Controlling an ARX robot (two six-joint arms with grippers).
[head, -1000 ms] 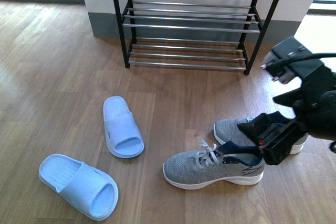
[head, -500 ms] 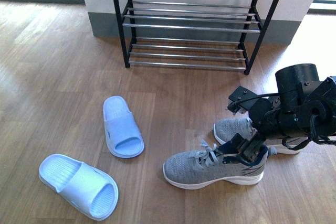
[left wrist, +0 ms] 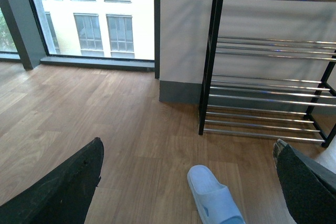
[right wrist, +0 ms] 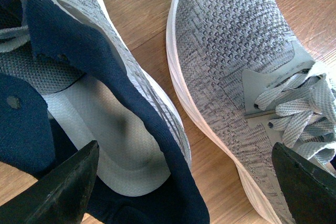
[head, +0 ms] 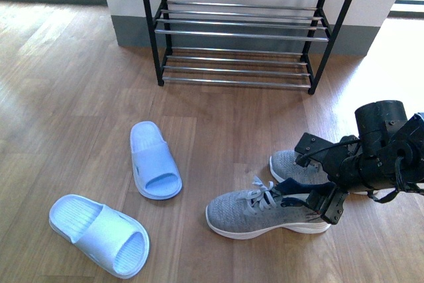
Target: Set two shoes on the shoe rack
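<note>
We see shoe rack (head: 242, 34) bare; near sneaker (head: 265, 211), far sneaker (head: 295, 164) unlifted; right gripper (head: 324, 197) splayed over near collar; left gripper (left wrist: 191, 182) splayed, empty.

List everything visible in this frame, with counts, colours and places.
Sneakers: 2, grey with white soles, on the floor at the right, side by side.
Slippers: 2, pale blue, on the floor at the left, apart.
Rack: 1, black frame with chrome rods, against the wall.
Floor: brown wood.
Window: dark-framed, left of the rack.
Right pincer: black, open over the sneakers.
Left pincer: black, open above the floor.
</note>
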